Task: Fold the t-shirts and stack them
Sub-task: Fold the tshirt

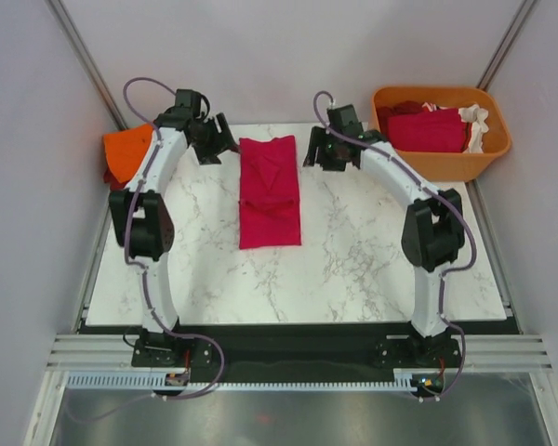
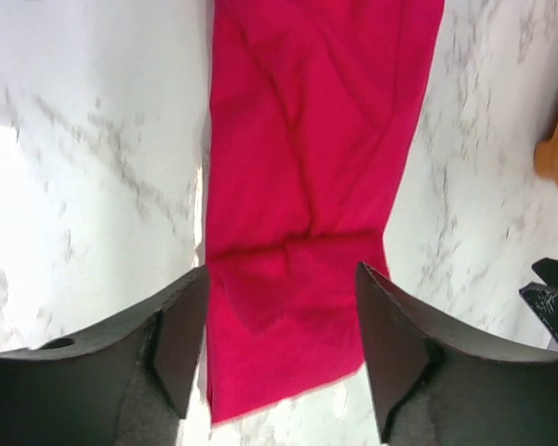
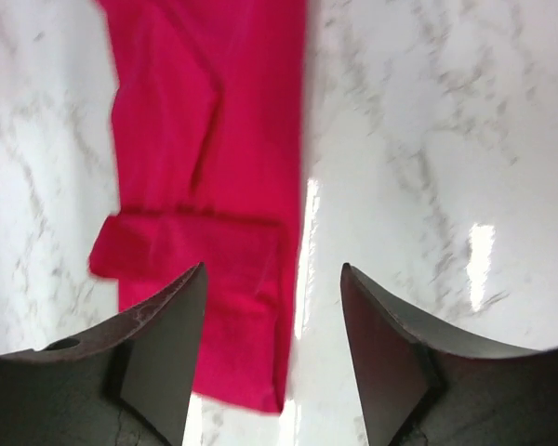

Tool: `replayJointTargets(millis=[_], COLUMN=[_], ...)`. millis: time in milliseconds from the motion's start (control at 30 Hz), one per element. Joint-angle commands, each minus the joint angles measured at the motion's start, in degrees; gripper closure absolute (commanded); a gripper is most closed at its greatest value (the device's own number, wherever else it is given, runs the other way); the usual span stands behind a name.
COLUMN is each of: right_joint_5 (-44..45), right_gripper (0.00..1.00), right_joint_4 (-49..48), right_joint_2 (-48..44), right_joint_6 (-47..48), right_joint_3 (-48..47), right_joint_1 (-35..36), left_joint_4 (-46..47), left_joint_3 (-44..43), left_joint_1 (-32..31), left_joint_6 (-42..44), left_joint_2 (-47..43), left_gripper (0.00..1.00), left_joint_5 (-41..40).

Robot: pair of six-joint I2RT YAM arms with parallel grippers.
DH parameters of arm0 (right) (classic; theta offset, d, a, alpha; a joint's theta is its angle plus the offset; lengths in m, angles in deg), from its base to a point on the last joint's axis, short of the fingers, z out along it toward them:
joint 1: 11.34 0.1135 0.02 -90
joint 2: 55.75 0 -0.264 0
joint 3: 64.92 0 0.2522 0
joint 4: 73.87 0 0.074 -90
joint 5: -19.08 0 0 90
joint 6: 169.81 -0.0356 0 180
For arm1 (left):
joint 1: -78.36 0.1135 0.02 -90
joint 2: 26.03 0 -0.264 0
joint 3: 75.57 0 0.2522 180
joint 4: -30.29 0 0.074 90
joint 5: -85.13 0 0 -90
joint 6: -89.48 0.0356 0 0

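Note:
A crimson-pink t-shirt [image 1: 270, 190] lies folded into a long narrow strip down the middle of the marble table [image 1: 372, 269]. My left gripper [image 1: 214, 149] hangs open above the strip's far left corner. In the left wrist view, the cloth [image 2: 316, 139] shows between and beyond the spread fingers of my left gripper [image 2: 282, 268], which hold nothing. My right gripper [image 1: 318, 153] is open off the strip's far right corner. The right wrist view has the shirt's [image 3: 214, 139] right edge under the empty right gripper [image 3: 273, 266]. An orange folded t-shirt [image 1: 128, 151] sits at the table's far left edge.
An orange plastic tub [image 1: 446, 167] stands on the table's far right corner, holding dark red cloth [image 1: 426, 130] and white cloth [image 1: 474, 121]. Grey walls close in the cell on both sides. The arm bases sit on the near rail.

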Motion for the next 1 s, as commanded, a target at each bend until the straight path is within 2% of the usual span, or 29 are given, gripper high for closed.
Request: replayJointTargets(millis=[0,33,67,100,133,167,267,333,367,567,767,967], right_joint_5=[-1.68,-2.03,-2.3,-2.56,-2.91,-4.13,-5.81,-6.34,-6.52,-6.69,-6.87,-6.96], right_gripper=[0.34,0.34,0.34,0.35,0.36,0.37,0.43,0.48,0.49,0.5,0.5,0.48], right_joint_4=[-4.68,-4.86,-5.04,-6.43,-7.23,-8.19,-10.84,-11.1,-11.02,-11.02,-10.67,-8.74], right_joint_2=[-9.54,-9.72,-9.64,-9.38,-9.11,-8.33,-5.52,-3.76,-1.92,3.36,6.97,10.13], right_joint_6=[2.54,2.45,2.02,1.23,0.7,0.17,-1.06,-0.89,-0.98,-0.54,-0.36,-0.1], right_joint_3=[10.3,11.9,13.31,15.94,17.09,18.06,19.3,17.82,17.2,12.89,8.85,1.13], right_joint_1=[7.46,8.36,9.15,10.29,10.65,10.83,11.44,11.97,11.97,11.97,11.8,10.04], left_joint_4=[-1.29,-0.23,1.7,3.02,5.82,5.85,5.85,16.85,19.53,25.96,26.76,27.64], left_joint_3=[9.28,12.97,20.66,24.4,27.83,34.04,44.86,49.46,52.61,56.6,55.81,59.5], left_joint_1=[-0.92,-2.32,-3.2,-4.26,-6.62,-7.94,-12.43,-13.58,-13.67,-14.99,-16.04,-17.54], left_joint_6=[2.09,1.83,1.56,1.56,0.78,0.33,0.33,-4.3,-5.37,-6.7,-6.7,-6.62], left_joint_2=[-10.7,-12.81,-17.7,-19.75,-21.95,-25.01,-28.11,-29.17,-29.0,-25.57,-21.71,-19.51], left_gripper=[0.31,0.34,0.4,0.4,0.45,0.45,0.45,0.48,0.5,0.52,0.52,0.54], left_joint_5=[0.5,-0.29,-0.65,-1.18,-2.4,-3.02,-3.03,-5.22,-4.88,-6.27,-8.3,-9.79])
